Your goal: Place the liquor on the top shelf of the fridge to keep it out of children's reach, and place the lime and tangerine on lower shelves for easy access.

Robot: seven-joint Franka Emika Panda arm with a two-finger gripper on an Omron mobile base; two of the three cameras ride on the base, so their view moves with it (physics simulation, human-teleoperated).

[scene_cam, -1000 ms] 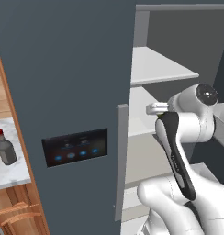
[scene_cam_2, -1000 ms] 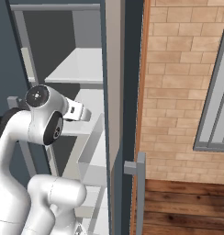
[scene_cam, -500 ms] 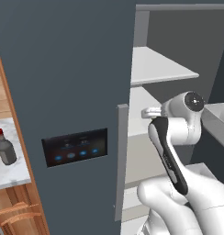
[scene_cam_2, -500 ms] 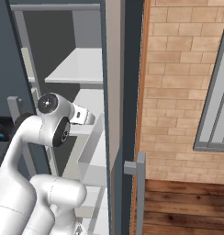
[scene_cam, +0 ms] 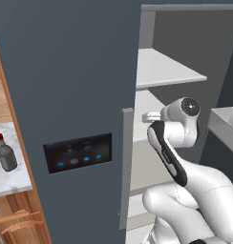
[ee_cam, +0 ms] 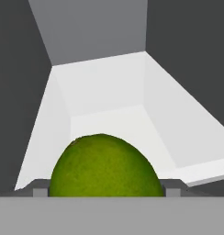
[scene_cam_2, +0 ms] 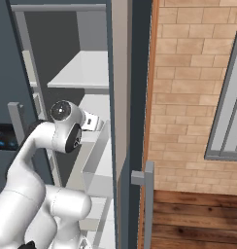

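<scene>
Fridge (scene_cam: 80, 71) open, arm reaching into compartment beside closed door w/ black panel (scene_cam: 79, 153) of blue lights. Gripper (ee_cam: 107, 188) clenched on lime (ee_cam: 104, 167), fruit wedged between the two finger tips (ee_cam: 39, 188), seen close in hand view. Lime held above a pale lower shelf (ee_cam: 109, 96) inside fridge, apart from shelf surface as far as can be told. Top shelf (scene_cam: 166, 69) bare, above wrist level in left base view. Liquor (scene_cam: 5, 153) upright on white counter (scene_cam: 13, 176) far left of fridge, well apart from arm. Grey door bin (scene_cam_2: 98, 160) just beside arm in right base view. Brick wall (scene_cam_2: 188, 78) to the right.
</scene>
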